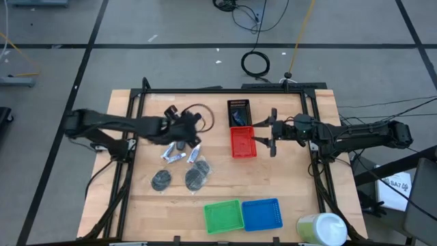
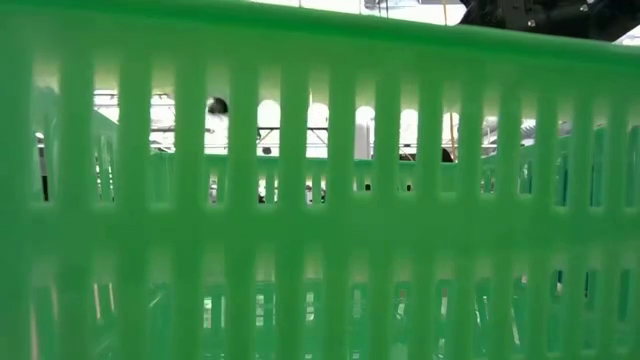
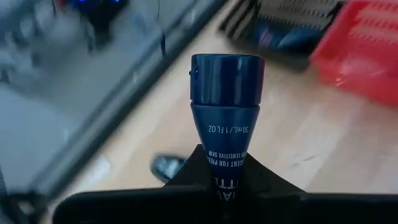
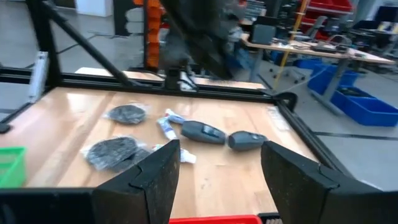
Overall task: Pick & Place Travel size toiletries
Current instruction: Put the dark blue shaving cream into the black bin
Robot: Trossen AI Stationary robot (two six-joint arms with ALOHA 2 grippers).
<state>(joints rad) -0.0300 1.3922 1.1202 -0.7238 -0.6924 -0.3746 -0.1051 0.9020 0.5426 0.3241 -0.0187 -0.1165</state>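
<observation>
Left claw point(image 1: 183, 130) gripping dark blue mini bottle point(image 3: 226, 93), cap pointing away from wrist, hovering over table point(image 1: 293, 184) left of centre. Right claw point(image 1: 268, 133) spread wide, holding nothing, hanging just beside red basket point(image 1: 243, 142) at its 3 o'clock. Black basket point(image 1: 239, 113) sitting at 12 o'clock of red one. Two mini bottles point(image 4: 203, 132), white tubes point(image 4: 168, 129), three wrapped dark pads point(image 1: 161, 180) lying loose on table. Green basket point(image 1: 224, 216) and blue basket point(image 1: 262, 214) resting at 6 o'clock edge; green one blocking low view.

Pads point(image 1: 179, 179) left of baskets point(image 1: 243, 215), table point(image 1: 293, 178) front.
</observation>
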